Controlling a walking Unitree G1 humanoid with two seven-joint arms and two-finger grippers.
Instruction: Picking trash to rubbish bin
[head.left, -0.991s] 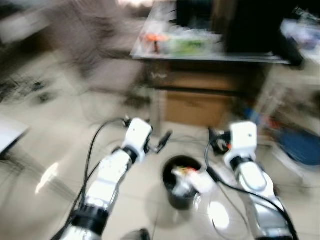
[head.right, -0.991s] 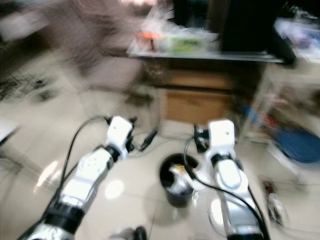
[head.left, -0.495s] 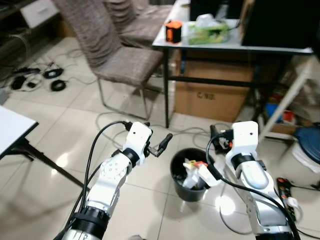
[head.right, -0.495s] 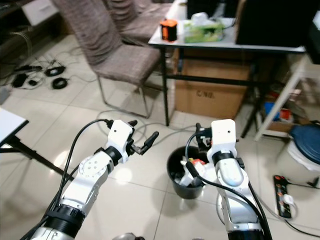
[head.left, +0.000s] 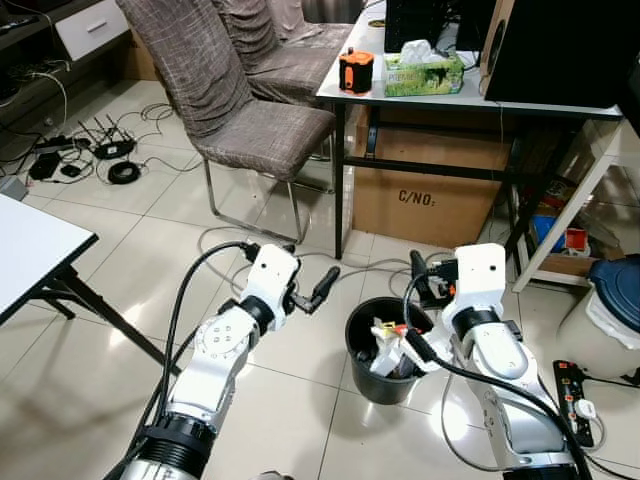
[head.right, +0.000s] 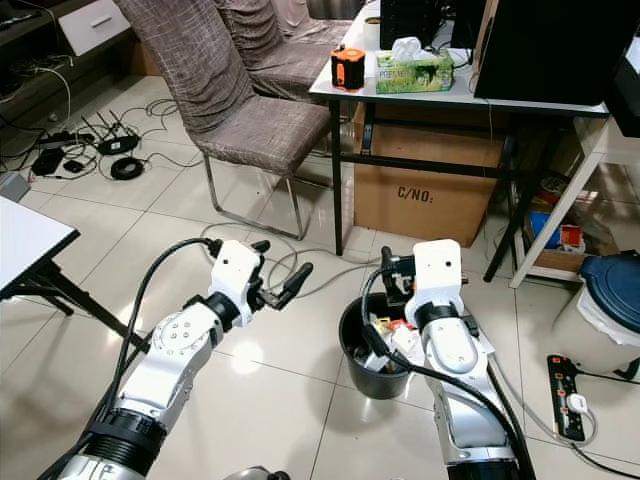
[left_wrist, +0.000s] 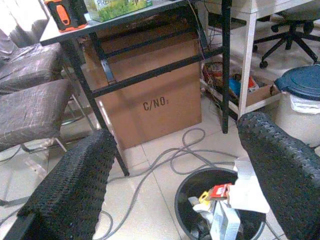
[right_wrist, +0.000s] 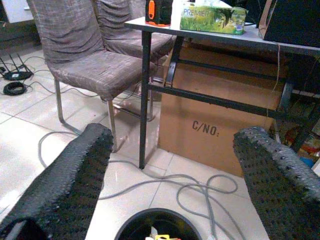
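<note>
Tiled floor is shown; both hands, left hand and right hand, are held released, flanking the trash-filled bin.

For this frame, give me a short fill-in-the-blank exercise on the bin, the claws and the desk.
1. The black rubbish bin on the floor already holds ____.
2. Both the left claw and the right claw have their fingers ____.
3. The cardboard box printed "C/NO:" sits ____ the desk.
4. Next to the tissue box on the desk stands a small ____ and black device.

Missing words: trash; open; under; orange
</note>
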